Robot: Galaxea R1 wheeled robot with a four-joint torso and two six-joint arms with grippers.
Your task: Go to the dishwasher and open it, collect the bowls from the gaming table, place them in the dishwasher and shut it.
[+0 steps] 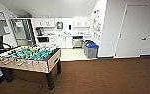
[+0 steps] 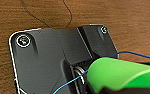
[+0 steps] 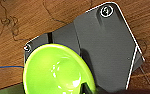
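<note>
A bright green bowl [image 3: 58, 71] sits large in the right wrist view, hollow side up, over a dark grey panel. A dark finger [image 3: 85, 88] presses on its rim, so my right gripper is shut on it. In the left wrist view a bright green rounded shape [image 2: 116, 72] lies close by, with a blue cable [image 2: 131, 53] running across it; I cannot tell whether it is held there. The dishwasher [image 1: 77, 42] is a steel-fronted unit under the counter of the kitchenette far ahead. The gaming table is at the left.
A table-football table [image 1: 44, 65] with a green field stands at the left on brown carpet [image 1: 103, 75]. A grey bin with a blue lid [image 1: 91, 50] stands at the kitchenette's right, beside a white wall corner. A white door [image 1: 137, 32] is on the right.
</note>
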